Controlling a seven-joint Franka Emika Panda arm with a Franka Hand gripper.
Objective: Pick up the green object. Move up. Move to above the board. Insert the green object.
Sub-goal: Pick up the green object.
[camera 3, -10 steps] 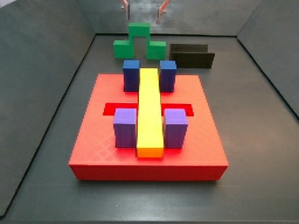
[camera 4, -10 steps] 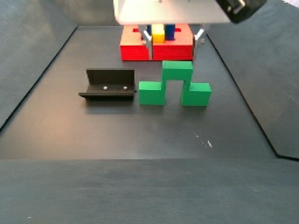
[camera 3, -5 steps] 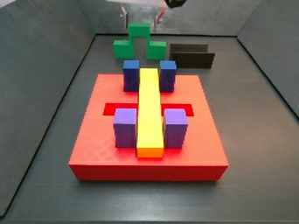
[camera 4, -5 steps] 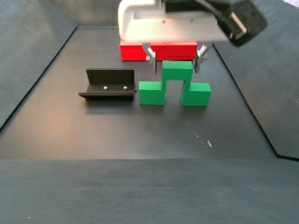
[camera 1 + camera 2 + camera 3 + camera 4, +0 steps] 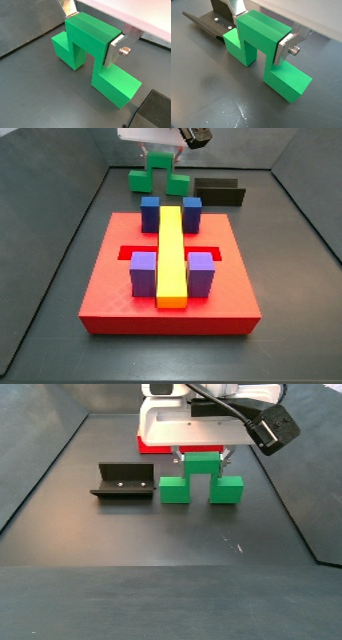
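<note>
A: The gripper (image 5: 263, 32) is down over the green object (image 5: 264, 55) on the table (image 5: 211, 95), beside the fixture (image 5: 122, 482); fingers (image 5: 286, 48) bracketing its raised middle cube.

B: Looks rigid, light, smooth-sided; those flat faces suit the pinch; whether they're pressing yet, can't tell.

board (image 5: 156, 446): we see all of it, red, with blocks on it.
green object (image 5: 159, 175): top visible between the fingers.
fixture (image 5: 155, 111): wholly in view.
</note>
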